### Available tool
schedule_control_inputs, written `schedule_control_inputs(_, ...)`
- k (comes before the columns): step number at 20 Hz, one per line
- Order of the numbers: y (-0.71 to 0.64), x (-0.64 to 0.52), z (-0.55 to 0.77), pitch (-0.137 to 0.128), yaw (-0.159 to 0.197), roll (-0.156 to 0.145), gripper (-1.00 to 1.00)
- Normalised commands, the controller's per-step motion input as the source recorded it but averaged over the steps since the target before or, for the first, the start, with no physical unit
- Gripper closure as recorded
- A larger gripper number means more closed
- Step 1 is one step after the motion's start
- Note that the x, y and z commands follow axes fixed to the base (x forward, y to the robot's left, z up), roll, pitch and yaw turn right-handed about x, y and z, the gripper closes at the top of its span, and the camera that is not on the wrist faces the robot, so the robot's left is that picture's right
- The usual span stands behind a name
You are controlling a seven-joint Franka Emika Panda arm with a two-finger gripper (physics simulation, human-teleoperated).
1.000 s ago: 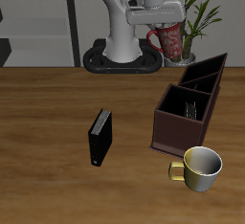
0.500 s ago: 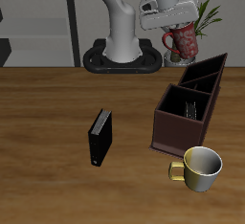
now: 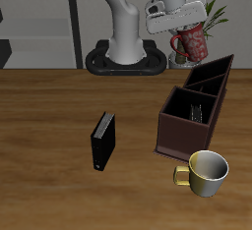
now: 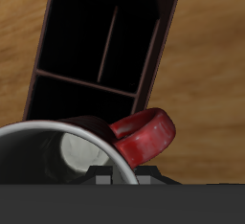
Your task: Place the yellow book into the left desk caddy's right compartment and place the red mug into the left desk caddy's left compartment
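Red mug [image 3: 194,43]: one, speckled, with red loop handle, held aloft by gripper [image 3: 180,26], tilted, above far slanted end of left desk caddy [image 3: 195,106]; fingers clamped on its rim, going by exterior view. Same mug in wrist view [image 4: 86,145]: grey rim, pale interior and red handle seen close, caddy below it.

Left desk caddy: one, dark brown, open-topped, standing on counter [image 3: 59,116]. Big square right compartment [image 3: 190,107] nearer counter's front edge; narrower slant-walled sections farther back, left compartment [image 3: 213,75] among them. Wrist view of caddy [image 4: 105,46]: dark interior split by thin dividers.

Yellow book [image 3: 198,108]: one, pale with wire binding, only partly visible inside right compartment, standing against its wall.

Black book [image 3: 103,142]: one, upright on counter, well apart from caddy.

Yellowish-cream mug [image 3: 205,173]: one, shiny, on counter just beside caddy's front end, handle toward black book.

Potted plant [image 3: 209,0]: one, behind arm.

Brands, labels, writing: none legible on any item.
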Motion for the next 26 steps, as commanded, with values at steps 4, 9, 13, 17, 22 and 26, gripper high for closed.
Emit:
schedule_control_inputs(4, 0.02, 0.18, -0.02, 0.012, -0.025, -0.014, 1.00)
schedule_control_inputs(9, 0.09, 0.11, -0.06, -0.004, 0.025, 0.013, 1.00)
schedule_control_inputs(13, 0.03, 0.08, -0.03, 0.017, 0.006, 0.015, 1.00)
schedule_control_inputs(17, 0.07, 0.10, -0.04, 0.021, 0.002, 0.007, 1.00)
schedule_control_inputs(22, 0.03, 0.03, -0.06, 0.017, 0.004, 0.007, 1.00)
schedule_control_inputs(26, 0.05, 0.01, -0.03, 0.012, 0.002, 0.004, 1.00)
